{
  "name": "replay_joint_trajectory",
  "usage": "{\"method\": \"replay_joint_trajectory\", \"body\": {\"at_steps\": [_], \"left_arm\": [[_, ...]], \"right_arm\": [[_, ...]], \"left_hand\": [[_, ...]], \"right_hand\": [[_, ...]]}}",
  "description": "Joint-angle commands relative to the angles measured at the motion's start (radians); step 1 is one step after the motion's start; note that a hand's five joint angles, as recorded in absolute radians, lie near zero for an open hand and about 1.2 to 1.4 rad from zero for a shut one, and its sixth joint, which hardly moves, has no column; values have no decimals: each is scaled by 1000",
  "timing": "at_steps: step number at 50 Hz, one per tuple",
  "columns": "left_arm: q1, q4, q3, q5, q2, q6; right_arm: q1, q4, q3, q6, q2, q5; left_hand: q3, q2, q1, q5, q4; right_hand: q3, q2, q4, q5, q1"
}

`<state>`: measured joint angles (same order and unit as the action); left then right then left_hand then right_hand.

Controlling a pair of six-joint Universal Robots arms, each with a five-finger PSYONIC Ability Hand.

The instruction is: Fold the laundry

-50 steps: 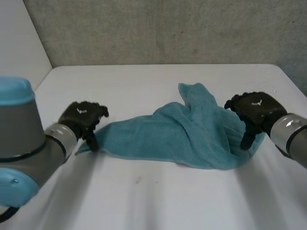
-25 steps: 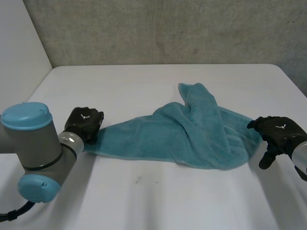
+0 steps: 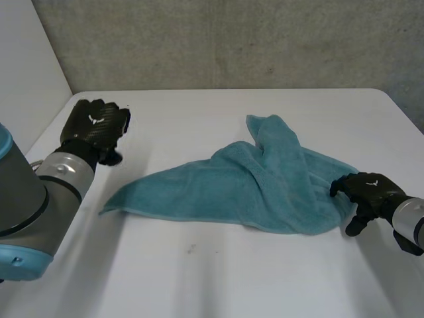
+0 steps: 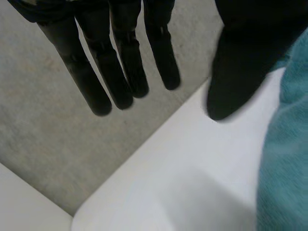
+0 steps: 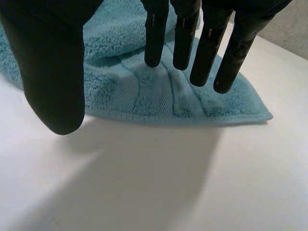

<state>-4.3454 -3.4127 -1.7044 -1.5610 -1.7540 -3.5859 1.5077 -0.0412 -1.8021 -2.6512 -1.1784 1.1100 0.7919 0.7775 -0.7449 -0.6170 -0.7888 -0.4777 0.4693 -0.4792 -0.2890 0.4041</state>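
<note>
right wrist view: right hand (image 5: 50,72) fingers (image 5: 207,53) straight over the towel (image 5: 159,96) edge.

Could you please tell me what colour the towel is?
The towel is teal; head view shows it best.

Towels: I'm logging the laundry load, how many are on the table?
1. The teal towel lies bunched across the table, one end at the right robot hand; its folds could hide more.
</note>
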Motion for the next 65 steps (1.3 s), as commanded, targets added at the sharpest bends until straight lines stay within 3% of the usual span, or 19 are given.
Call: {"method": "replay_joint_trajectory", "body": {"at_steps": [1, 7, 35, 37, 39, 40, 42, 50, 52, 53, 59, 63, 65], "left_arm": [[-37, 49, -47, 4, -28, 1], [-46, 47, -75, 6, -87, 1], [-72, -49, -24, 9, -283, -14], [-72, -51, -20, 9, -291, -16], [-72, -51, -3, 7, -306, -14], [-72, -51, -3, 7, -306, -14], [-74, -54, 9, 6, -312, -13], [-91, -77, 9, 4, -279, -4], [-94, -77, 5, 4, -259, -4], [-94, -77, 2, 4, -242, -2], [-100, -66, -6, 1, -203, -1], [-100, -62, -8, 1, -137, -1], [-105, -45, -9, 2, -32, -1]], "right_arm": [[-1, -34, -2, 17, 9, -2], [5, -85, 1, 17, 36, 5], [45, -123, 13, 10, 69, 5], [57, -123, 18, 8, 72, 7], [68, -123, 26, 5, 77, 7], [74, -123, 30, 4, 79, 7], [75, -123, 36, 2, 82, 8], [92, -125, 76, 2, 126, 10], [95, -126, 81, 2, 131, 14], [95, -128, 89, 2, 132, 20], [92, -148, 102, -3, 118, 30], [83, -134, 121, -44, -57, 51], [81, -129, 130, -75, -136, 60]], "left_hand": [[-238, -223, 191, 238, 235], [-250, -235, 203, 249, 247], [-220, -206, 173, 220, 217], [-185, -171, 138, 185, 182], [66, 80, -113, -66, -69], [68, 82, -114, -68, -71], [552, 567, -599, -553, -555], [604, 619, -651, -605, -607], [604, 619, -651, -605, -607], [604, 619, -651, -605, -607], [604, 619, -651, -605, -607], [604, 619, -651, -605, -607], [604, 619, -651, -605, -607]], "right_hand": [[-156, 164, -154, -170, 230], [-279, 288, -278, -294, 353], [-300, 308, -299, -314, 374], [-300, 309, -299, -314, 374], [-315, 323, -313, -329, 388], [-324, 332, -322, -338, 397], [-329, 338, -328, -344, 403], [-444, 452, -442, -458, 518], [-573, 582, -572, -587, 647], [-881, 890, -880, -895, 955], [-919, 927, -917, -933, 992], [-919, 927, -917, -933, 992], [-919, 927, -917, -933, 992]]}}
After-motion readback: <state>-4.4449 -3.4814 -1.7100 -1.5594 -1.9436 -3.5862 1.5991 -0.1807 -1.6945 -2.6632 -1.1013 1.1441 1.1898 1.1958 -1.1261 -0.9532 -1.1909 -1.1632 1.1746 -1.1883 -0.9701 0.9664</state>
